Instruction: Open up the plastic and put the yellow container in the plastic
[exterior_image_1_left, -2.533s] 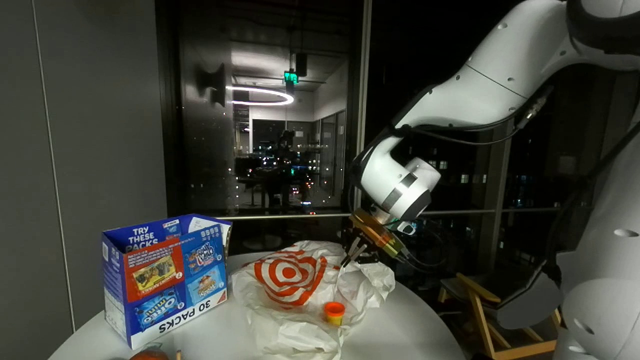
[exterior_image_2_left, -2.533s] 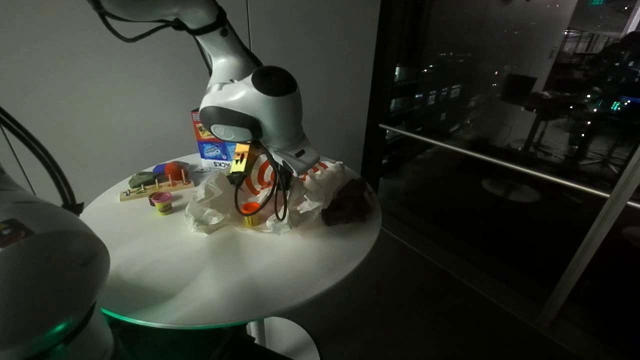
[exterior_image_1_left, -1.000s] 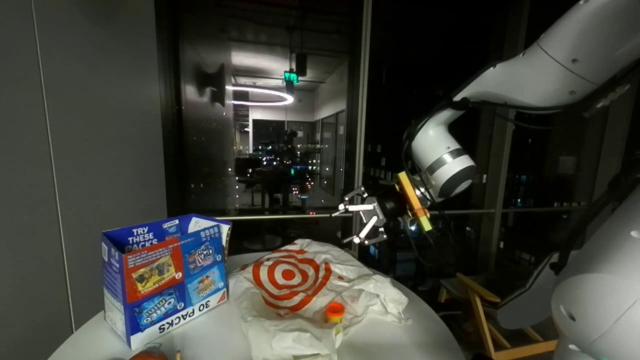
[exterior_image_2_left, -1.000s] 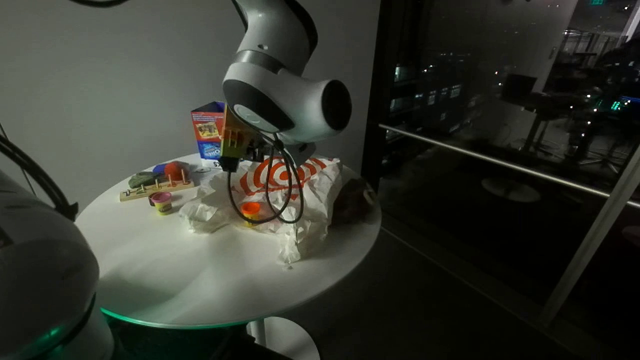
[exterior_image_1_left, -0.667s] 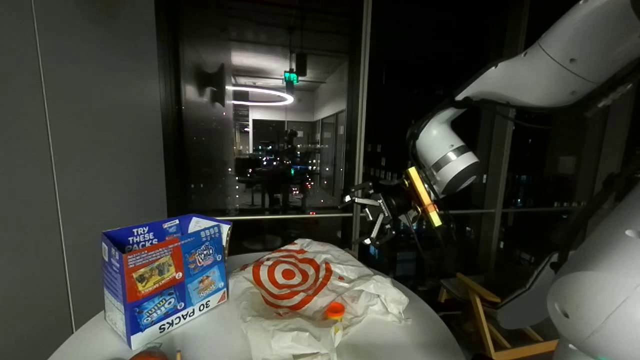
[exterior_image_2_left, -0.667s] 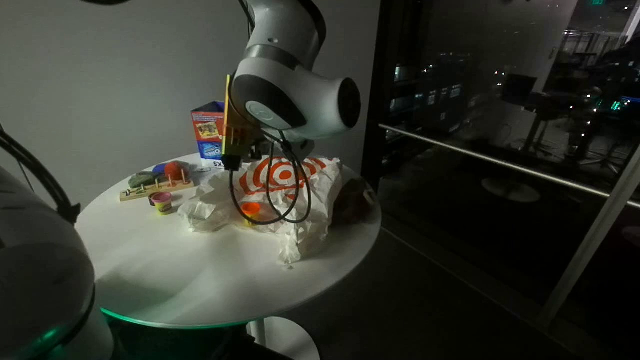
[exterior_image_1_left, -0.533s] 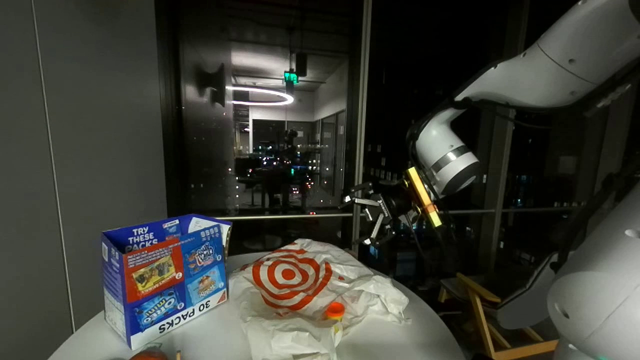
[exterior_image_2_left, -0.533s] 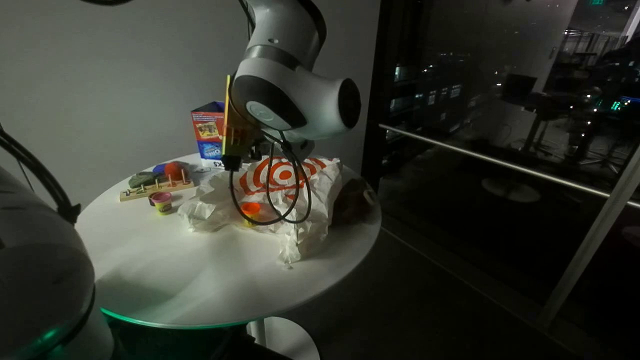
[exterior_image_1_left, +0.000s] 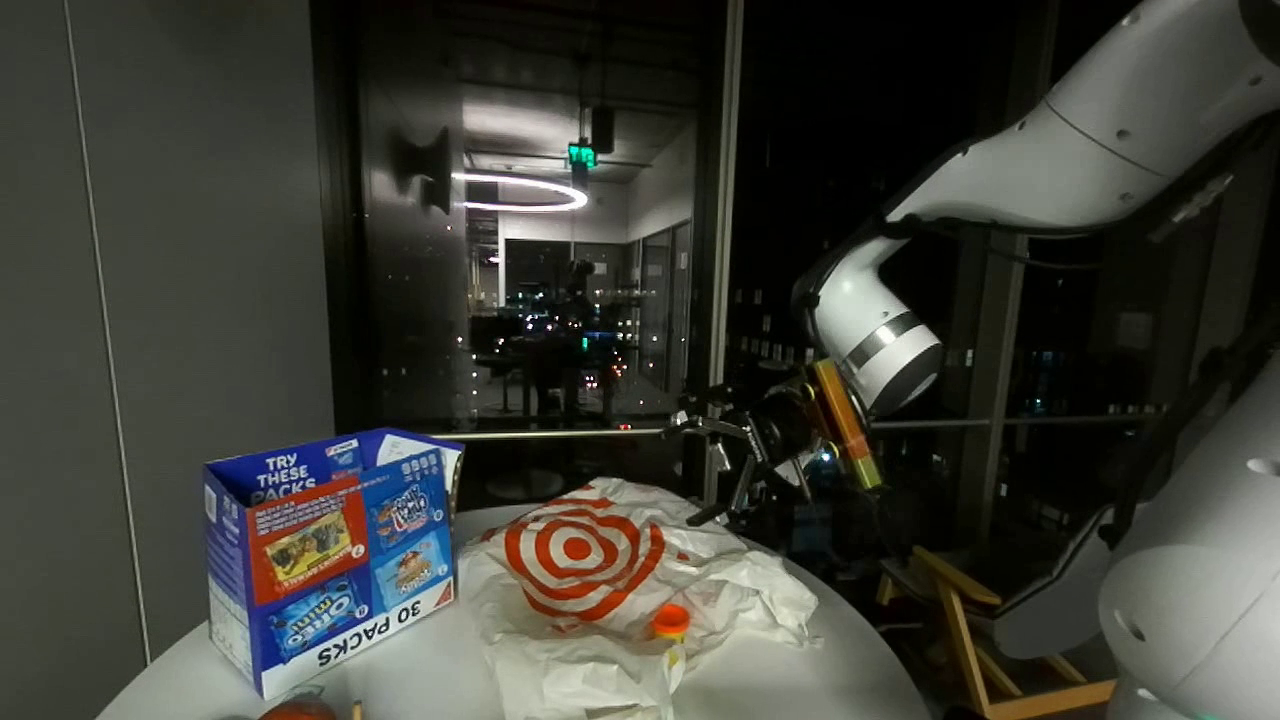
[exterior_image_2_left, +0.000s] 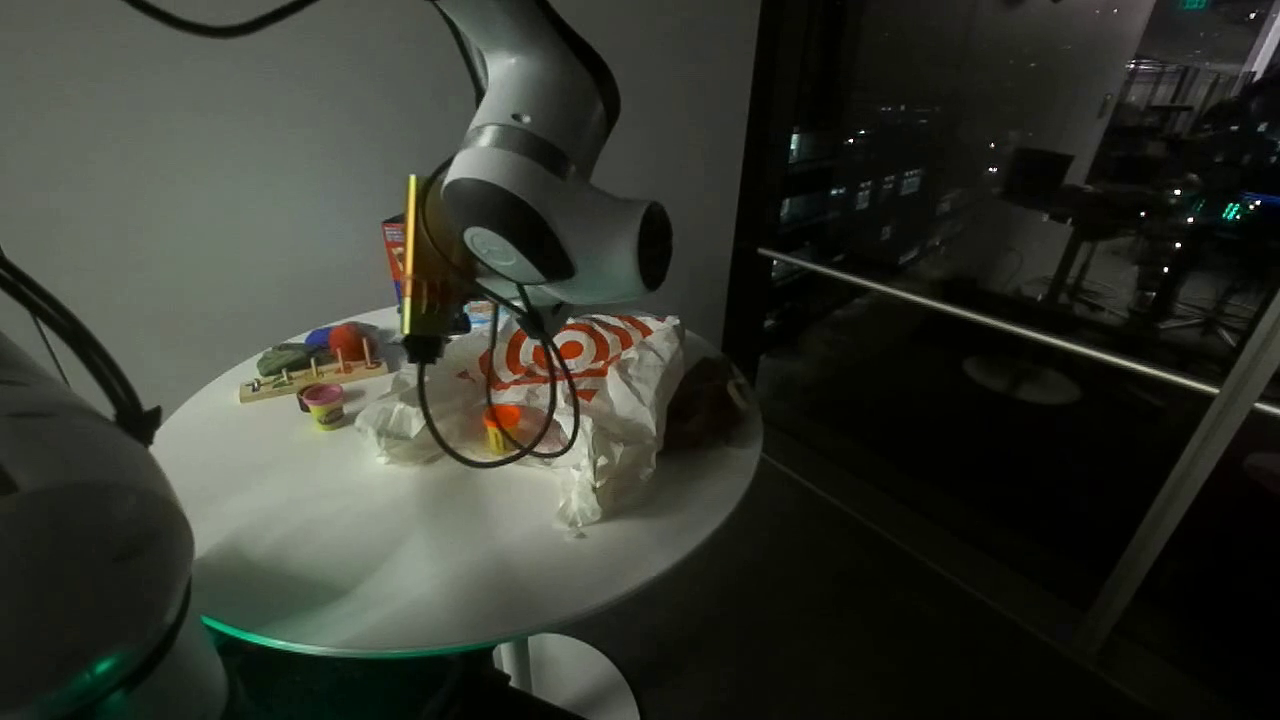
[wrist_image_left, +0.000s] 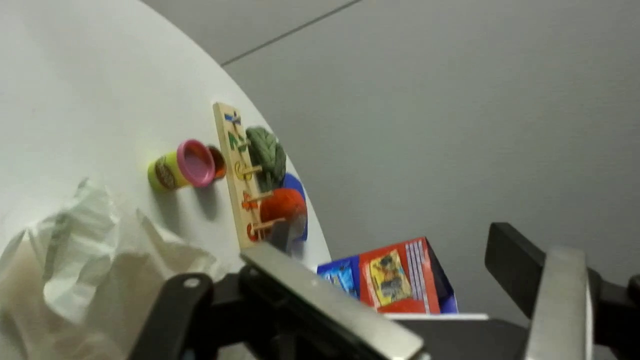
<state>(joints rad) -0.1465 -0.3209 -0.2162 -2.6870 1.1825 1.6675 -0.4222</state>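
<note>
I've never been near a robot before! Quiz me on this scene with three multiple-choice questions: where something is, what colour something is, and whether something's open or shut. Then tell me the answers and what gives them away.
1. Where is the pink-topped tub?
A) inside the snack box
B) near the wooden peg board
C) on the floor

2. What colour is the top of the yellow tub amid the crumpled white bag?
A) green
B) blue
C) orange

3. How does the gripper stand?
A) open
B) shut on the bag
C) shut on the pink-topped tub

Answers:
1 B: the wrist view shows it close to the wooden peg board.
2 C: its orange top shows in both exterior views.
3 A: in the wrist view its fingers are well apart.
</note>
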